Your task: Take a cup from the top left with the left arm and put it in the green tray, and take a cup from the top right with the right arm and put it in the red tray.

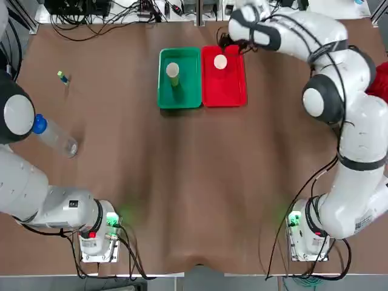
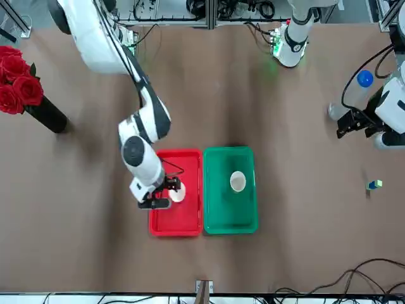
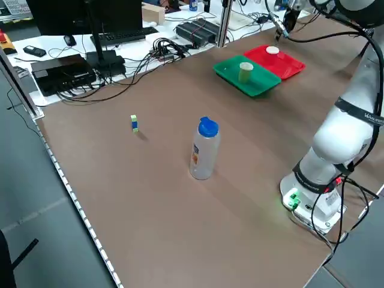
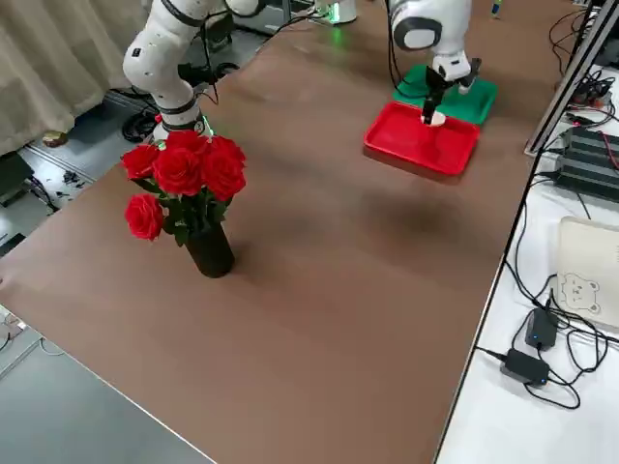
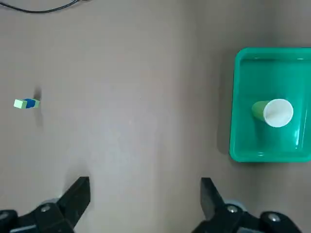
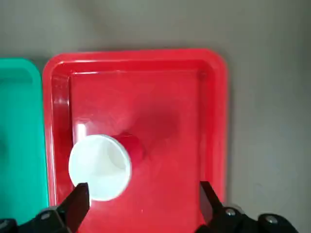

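Hovering with fingers apart, the right gripper seems just above the red cup in the red tray.

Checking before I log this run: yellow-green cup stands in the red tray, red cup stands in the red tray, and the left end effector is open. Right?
One error: the yellow-green cup stands in the green tray, as the top view shows. The rest holds: the red cup is in the red tray, and the left end effector is open.
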Controlling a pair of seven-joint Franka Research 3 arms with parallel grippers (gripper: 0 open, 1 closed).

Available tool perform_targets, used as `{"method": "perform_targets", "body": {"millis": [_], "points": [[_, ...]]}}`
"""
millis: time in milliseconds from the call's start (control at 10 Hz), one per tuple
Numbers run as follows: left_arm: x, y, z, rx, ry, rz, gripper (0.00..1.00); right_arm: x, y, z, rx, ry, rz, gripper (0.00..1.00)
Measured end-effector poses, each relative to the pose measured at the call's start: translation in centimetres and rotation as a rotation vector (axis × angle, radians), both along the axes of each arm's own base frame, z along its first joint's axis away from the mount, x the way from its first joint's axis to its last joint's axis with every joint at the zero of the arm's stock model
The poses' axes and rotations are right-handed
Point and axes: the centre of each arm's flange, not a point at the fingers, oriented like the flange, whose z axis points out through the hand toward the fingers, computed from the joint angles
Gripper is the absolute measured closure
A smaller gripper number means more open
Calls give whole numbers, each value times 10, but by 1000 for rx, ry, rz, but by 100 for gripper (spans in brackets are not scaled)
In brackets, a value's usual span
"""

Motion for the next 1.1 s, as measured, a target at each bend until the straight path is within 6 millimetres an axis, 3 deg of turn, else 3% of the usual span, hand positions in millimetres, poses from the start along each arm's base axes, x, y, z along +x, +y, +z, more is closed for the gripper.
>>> {"method": "perform_targets", "body": {"millis": [200, 500, 1100], "points": [[0, 1, 0, 0, -1, 1, 0, 1, -38, 53, -19, 23, 36, 0], [0, 1, 1, 0, -3, 4, 0, -3, -75, 117, -31, 30, 70, 0], [0, 2, 5, -2, -11, 36, 0, -22, -184, 220, -52, 26, 132, 0]]}}
